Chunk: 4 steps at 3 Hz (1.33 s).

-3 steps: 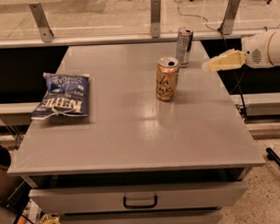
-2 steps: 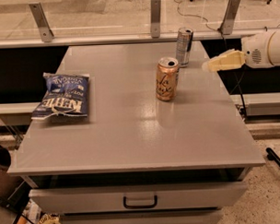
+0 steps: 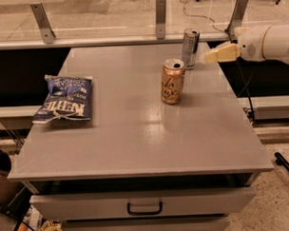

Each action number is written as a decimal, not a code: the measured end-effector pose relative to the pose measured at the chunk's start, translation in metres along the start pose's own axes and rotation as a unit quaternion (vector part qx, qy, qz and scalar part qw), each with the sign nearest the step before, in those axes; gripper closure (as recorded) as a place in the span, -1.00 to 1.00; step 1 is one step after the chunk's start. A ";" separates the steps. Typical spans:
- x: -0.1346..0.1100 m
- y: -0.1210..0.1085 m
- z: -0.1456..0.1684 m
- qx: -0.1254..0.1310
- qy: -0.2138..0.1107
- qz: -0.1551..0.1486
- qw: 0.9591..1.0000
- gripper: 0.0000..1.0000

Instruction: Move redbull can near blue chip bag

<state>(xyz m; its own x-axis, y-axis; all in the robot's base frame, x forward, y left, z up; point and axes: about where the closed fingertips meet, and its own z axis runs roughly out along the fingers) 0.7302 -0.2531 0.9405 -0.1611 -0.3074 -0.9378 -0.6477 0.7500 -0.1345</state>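
Note:
The redbull can (image 3: 190, 48), slim and silver-blue, stands upright at the back right of the grey table (image 3: 135, 132). The blue chip bag (image 3: 64, 98) lies flat at the table's left side, far from the can. My gripper (image 3: 210, 56) reaches in from the right, its pale tip just right of the redbull can and close to it, at about the height of the can's top.
A wider gold-orange can (image 3: 172, 81) stands in front and slightly left of the redbull can. A glass barrier with metal posts (image 3: 160, 17) runs along the table's back edge. A drawer (image 3: 144, 205) with a handle sits below the table front.
My gripper has moved a little left, closer to the redbull can. The cans and the bag have not moved.

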 end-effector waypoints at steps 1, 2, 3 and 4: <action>-0.014 -0.008 0.028 -0.021 -0.050 -0.015 0.998 -1.00; -0.021 -0.008 0.044 -0.031 -0.088 -0.022 0.995 -1.00; -0.023 -0.008 0.058 -0.040 -0.113 -0.016 0.993 -1.00; -0.024 -0.007 0.071 -0.058 -0.122 0.000 0.991 -1.00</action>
<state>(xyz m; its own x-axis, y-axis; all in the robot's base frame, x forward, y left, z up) 0.7918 -0.2097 0.9410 0.0142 -0.1469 -0.9891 -0.7318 0.6725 -0.1104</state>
